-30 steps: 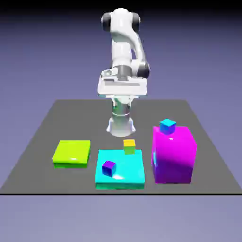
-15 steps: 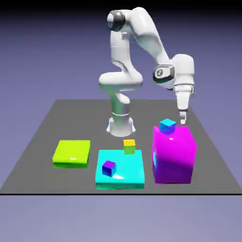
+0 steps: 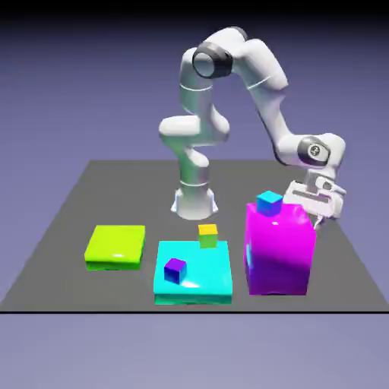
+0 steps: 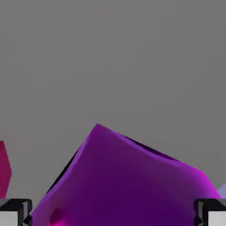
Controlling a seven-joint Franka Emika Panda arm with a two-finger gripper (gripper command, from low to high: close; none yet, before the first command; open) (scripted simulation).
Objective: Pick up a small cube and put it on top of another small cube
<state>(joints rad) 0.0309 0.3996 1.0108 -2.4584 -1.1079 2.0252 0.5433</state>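
1. The desk is dark grey, flat and matte.
2. The white, smooth, rounded arm rises near the desk's far edge and bends toward the exterior view's right edge of the desk.
3. The large magenta block, glossy with softened edges, stands toward the desk's near right corner.
4. The cyan slab, low and shiny, lies near the middle of the near edge.
5. The lime slab, equally low and glossy, lies toward the near left corner.
6. The claw is spread, fingertips wide apart, low behind the large block near the desk's right edge.
7. Small cubes, sharp-edged: a blue one on the large block; a yellow one at the cyan slab's far edge; a purple one on that slab's near left part. The magenta-pink cube, cut off at the hand view's left edge, lies near the large block, outside the space between the fingertips.
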